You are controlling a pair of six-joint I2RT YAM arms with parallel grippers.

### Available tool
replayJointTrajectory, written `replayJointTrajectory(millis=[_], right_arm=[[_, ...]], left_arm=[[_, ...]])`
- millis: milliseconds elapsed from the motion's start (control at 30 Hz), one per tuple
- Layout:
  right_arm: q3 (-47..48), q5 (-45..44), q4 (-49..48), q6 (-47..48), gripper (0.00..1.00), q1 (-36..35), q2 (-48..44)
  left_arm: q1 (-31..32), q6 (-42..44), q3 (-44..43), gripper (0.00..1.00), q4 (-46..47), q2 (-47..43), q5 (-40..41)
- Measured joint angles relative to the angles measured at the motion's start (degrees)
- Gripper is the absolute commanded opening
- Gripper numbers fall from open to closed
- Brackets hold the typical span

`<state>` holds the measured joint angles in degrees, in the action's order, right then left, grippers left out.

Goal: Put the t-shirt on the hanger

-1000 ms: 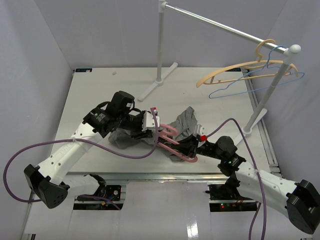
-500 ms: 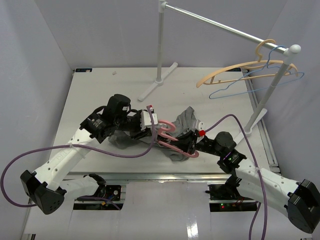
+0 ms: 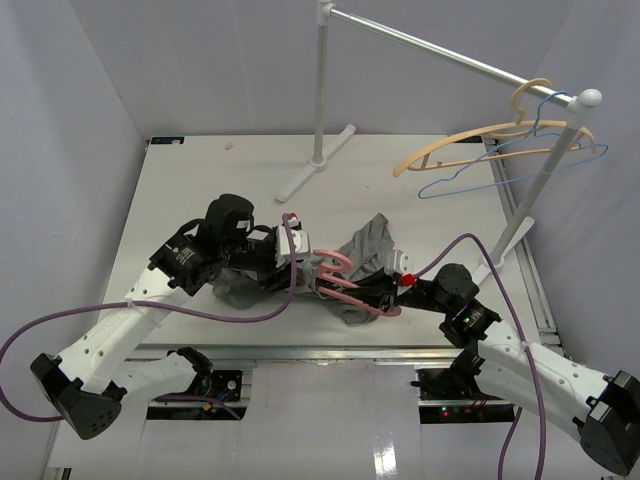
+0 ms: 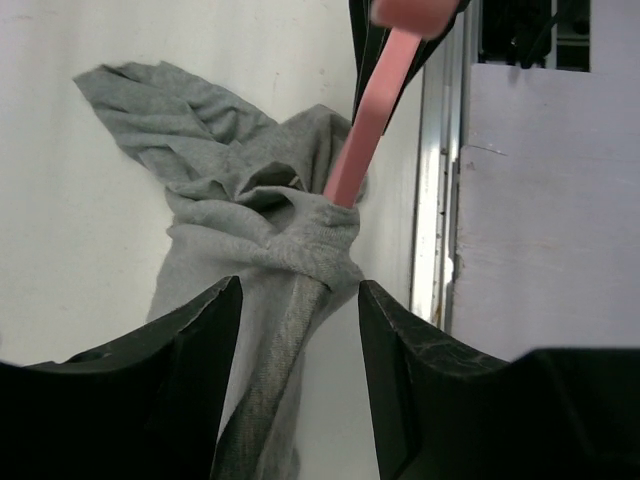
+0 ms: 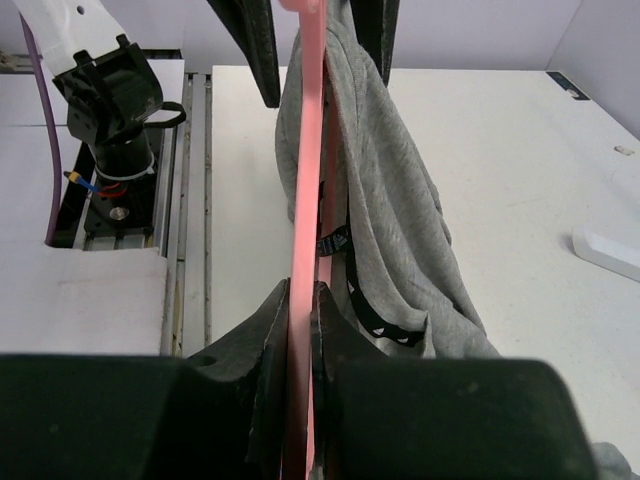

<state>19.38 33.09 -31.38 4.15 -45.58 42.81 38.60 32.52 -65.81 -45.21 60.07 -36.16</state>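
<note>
1. T-shirt (image 3: 370, 240): plain mid-grey, partly on the raised hanger and draping down toward the white tabletop (image 3: 200, 170), near the front edge and about midway between the two arms. In the top view its long axis runs roughly left to right, with one bunched lobe poking toward the far right. The left wrist view (image 4: 260, 230) shows it gathered into tight folds, with one rumpled flap sticking out behind. In the right wrist view (image 5: 390, 200) the cloth drapes down one side of the hanger, and a narrow black printed strip shows in a fold.
2. Hanger (image 3: 362, 300): pink plastic, thin and rounded. From above, its long axis lies on a slant from the left hand at upper left down to the right hand at lower right. It is seen edge-on in the right wrist view (image 5: 305, 150), running straight away from the hand. In the left wrist view (image 4: 360, 130) one pink arm vanishes into the bunched cloth.
3. Left hand (image 4: 298, 290), (image 3: 305, 268): its fingers stand apart, and a twisted band of grey cloth runs between them without filling the gap.
4. Right hand (image 5: 300, 290), (image 3: 385, 292): its fingers are pinched closed on the hanger's thin edge.
</note>
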Motion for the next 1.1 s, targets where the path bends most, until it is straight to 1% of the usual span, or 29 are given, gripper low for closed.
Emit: replayJointTrajectory(millis=[67,167,200,233,267,300,333,500,667,700,767,833,867,967,1100], right_arm=[[0.0,0.2,1.5,1.2,0.08,0.2,-0.9],[0.3,0.7,3.8,2.6,0.08,0.2,-1.3],[0.4,0.8,4.7,3.0,0.08,0.3,-1.4],[0.5,0.8,5.4,3.4,0.08,0.3,-1.4],[0.5,0.8,6.1,3.8,0.08,0.4,-1.4],[0.5,0.8,6.6,4.0,0.08,0.5,-1.4],[0.5,0.9,7.1,4.2,0.08,0.5,-1.4],[0.7,1.2,7.7,5.1,0.08,0.5,-1.4],[0.9,1.3,7.6,5.3,0.08,0.5,-1.9],[1.0,1.4,7.5,5.3,0.08,0.5,-2.0],[1.4,2.2,7.3,5.3,0.08,0.4,-1.9],[2.1,3.4,7.3,5.4,0.08,0.3,-1.9],[2.5,4.1,7.5,5.7,0.08,0.2,-2.0],[3.0,5.9,7.8,6.6,0.08,0.3,-2.6],[3.1,7.0,9.0,7.2,0.08,0.2,-3.9]], left_arm=[[0.1,-1.3,-1.5,0.64,-1.3,2.0,-0.4],[0.1,-2.7,-2.9,0.62,-2.6,5.1,-0.8],[0.2,-3.1,-3.1,0.55,-3.0,6.2,-0.8],[0.2,-3.3,-3.1,0.39,-3.5,7.0,-0.8],[0.2,-3.6,-3.2,0.09,-4.1,7.7,-0.8],[0.2,-3.9,-3.2,0.02,-4.7,8.1,-0.8],[0.2,-3.8,-3.2,0.0,-5.1,8.4,-0.7],[0.3,-4.1,-3.3,0.0,-6.0,8.2,-0.9],[0.5,-3.9,-2.3,0.0,-4.4,5.7,-1.6],[0.6,-3.8,-1.8,0.07,-3.8,4.8,-1.8],[0.7,-3.4,-1.0,0.37,-3.0,2.8,-2.4],[1.0,-2.9,-0.5,0.86,-2.3,0.6,-3.0],[1.0,-3.0,-0.4,0.95,-2.4,-0.5,-3.0],[0.8,-3.7,-0.5,0.96,-2.6,-2.5,-2.3],[0.6,-4.4,-1.7,0.98,-3.8,-1.7,-1.7]])
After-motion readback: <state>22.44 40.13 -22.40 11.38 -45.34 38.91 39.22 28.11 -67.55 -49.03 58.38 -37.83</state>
